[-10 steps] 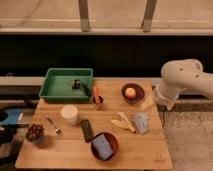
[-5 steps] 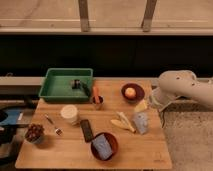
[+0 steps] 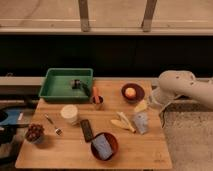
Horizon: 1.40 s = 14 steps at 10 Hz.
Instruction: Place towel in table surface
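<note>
so the white arm comes in from the right and bends down at the table's right edge, with the gripper there, ending in a yellow wedge-shaped part; honestly can't tell if it's spread or pressed together, since it just blurs into the arm; it doesn't look like it's carrying anything; the towel, or what I think is the towel, is the pale blue-grey crumpled piece sitting on the wooden table near the right side, right below the wedge and next to a banana; rest of the tabletop is pretty busy: a green tray at the back left with something small and dark in it; a little cup with an orange thing sticking out; a brown bowl holding an orange; a white tub; a fork; a black slab like a phone; a red bowl at the front with a blue packet in it; a small bowl of dark round bits at the left edge; behind it all there's a dark wall under a long pale ledge; speckled floor off to the right
</note>
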Tool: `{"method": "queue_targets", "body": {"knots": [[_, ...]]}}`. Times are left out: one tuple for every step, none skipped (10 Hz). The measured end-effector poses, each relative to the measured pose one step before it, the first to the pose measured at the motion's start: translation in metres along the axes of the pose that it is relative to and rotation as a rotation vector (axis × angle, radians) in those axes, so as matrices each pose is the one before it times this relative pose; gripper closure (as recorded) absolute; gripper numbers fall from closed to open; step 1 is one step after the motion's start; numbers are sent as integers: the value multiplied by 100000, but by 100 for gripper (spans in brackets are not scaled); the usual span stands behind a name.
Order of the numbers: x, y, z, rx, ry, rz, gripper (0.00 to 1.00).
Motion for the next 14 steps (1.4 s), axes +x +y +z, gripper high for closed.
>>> {"method": "queue_targets", "body": {"knots": [[267,-477,1569,-2544,2313,2463,20],[271,-676,1765,-2529,2747,2460,20],[136,-559,1810,-2500,3469,1901,20],[23,-206,842,-1382,2415,628,20],[-74,5,710,-1272,2299,-131,20],[1,-48,103,-233,442,54,20],[43,-86,-20,19,-25,162,20],[2,-3,7,13,16,-4,20],[-9,75,52,31,126,-172,20],[25,-2,42,38,361,-19,20],[143,-39,499,-250,989,154,20],[185,136,1081,-506,1555,-180,20],[7,349,1252,57,1169,-1072,20],[-97,216,378,294,135,-452,20]]}}
